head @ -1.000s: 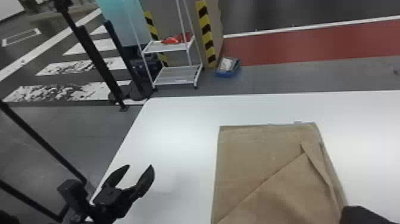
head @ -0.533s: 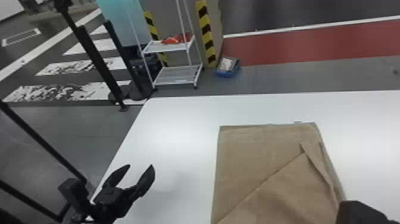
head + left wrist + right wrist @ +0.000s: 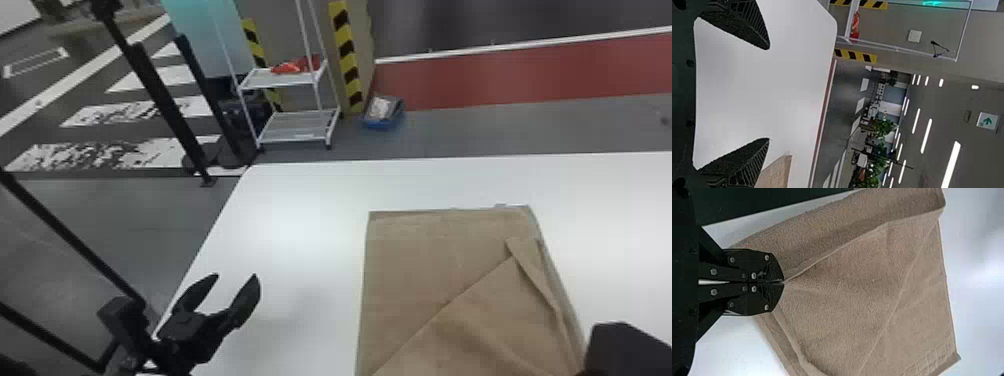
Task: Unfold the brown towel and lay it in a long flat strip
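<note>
The brown towel (image 3: 420, 260) lies folded on the white table (image 3: 295, 210), a flap turned back diagonally; the right gripper (image 3: 784, 282) has its fingers pressed together on the towel's near edge, though how many layers they pinch is hard to tell. The step in hand looks like opening the first fold; next calls for drawing that layer clear and laying it flat, while the left gripper (image 3: 236, 275) waits, fingers spread, beside the towel.

My head view forward and down over the worktop (image 3: 300, 210), left wrist view outward across it, right wrist view close above the towel (image 3: 430, 270), towel common to all three
</note>
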